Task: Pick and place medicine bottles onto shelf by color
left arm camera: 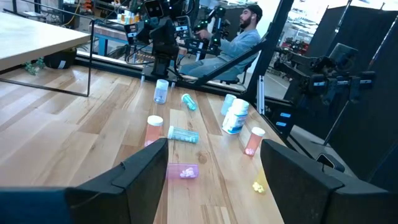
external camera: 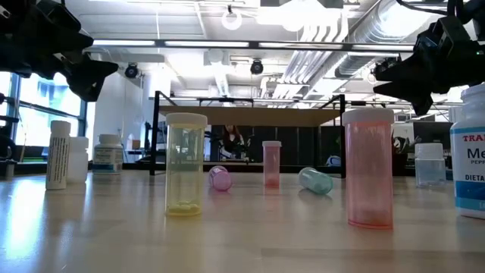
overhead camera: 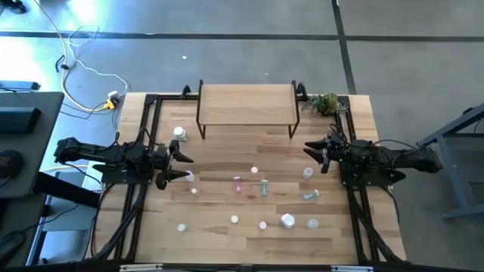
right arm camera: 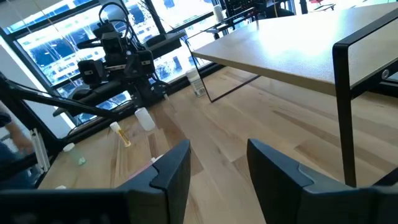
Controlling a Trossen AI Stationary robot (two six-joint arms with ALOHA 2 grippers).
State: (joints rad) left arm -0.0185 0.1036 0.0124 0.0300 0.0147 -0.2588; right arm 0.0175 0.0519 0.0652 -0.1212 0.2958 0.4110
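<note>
Two tall vials stand nearest on the pale wooden worktop [overhead camera: 249, 151]: a yellow vial [external camera: 186, 164] and a pink vial [external camera: 369, 168], both upright, the yellow one with pills at the bottom. Behind them a small pink bottle [external camera: 220, 178] and a pale green bottle [external camera: 315, 180] lie on their sides, with another pink bottle [external camera: 271, 164] standing between. White medicine bottles [external camera: 67, 154] stand off to one side. Farther back sits the shelf [overhead camera: 246, 103], its wooden top bare, a green plant sprig [overhead camera: 325, 103] at its corner. Left claw [overhead camera: 184, 166] is partly open, holding nothing; right claw [overhead camera: 314, 155] is partly open, also empty. Beyond the worktop a person [left arm camera: 233, 38] sits among equipment.
</note>
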